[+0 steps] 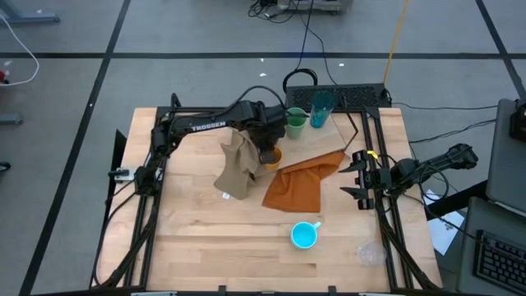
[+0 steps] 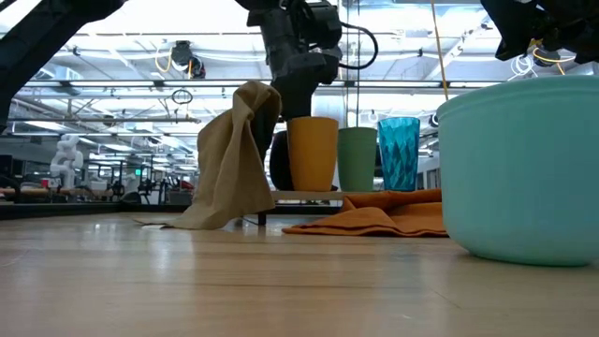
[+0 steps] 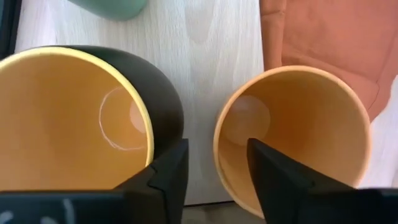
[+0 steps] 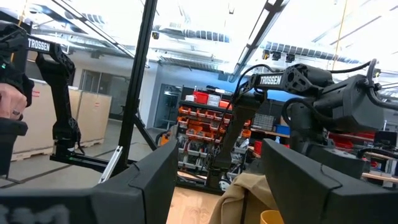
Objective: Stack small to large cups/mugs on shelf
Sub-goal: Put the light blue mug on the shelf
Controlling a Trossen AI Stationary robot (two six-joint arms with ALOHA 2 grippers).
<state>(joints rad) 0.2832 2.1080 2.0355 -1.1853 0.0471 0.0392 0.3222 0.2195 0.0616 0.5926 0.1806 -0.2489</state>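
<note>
Cups and mugs sit mostly at the far side of the wide light-wood tabletop [image 1: 197,230], on the shelf [image 2: 318,195], a flat rectangular panel of pale wood raised slightly above the surface. The left arm reaches over that panel, and its pincer [image 3: 214,163] hangs directly above two vessels with its dark fingers [image 3: 169,174] spread apart, one at the edge of the yellow mug and one over the small orange cup [image 3: 292,134], not pinching it. Just beside that cup stands the yellow mug with a dark outer wall [image 3: 74,118]; the two are close but a strip of pale wood shows between them. The right arm waits at the tabletop's right edge, its pincer [image 1: 358,175] held up off the surface with the fingers spread and nothing between them.

A crumpled tan cloth [image 1: 237,164] stands in a tall heap just left of the shelf, and a rumpled orange cloth [image 1: 302,182] lies just in front of it, spreading toward the tabletop's middle. At the far end of the row stands the tall faceted teal tumbler [image 1: 322,108], with the light green cup [image 1: 296,122] next to it. The bright cyan mug [image 1: 305,236] sits alone near the front edge, well apart from the others. The tiny clear glass [image 1: 370,252] stands near the front right corner.
</note>
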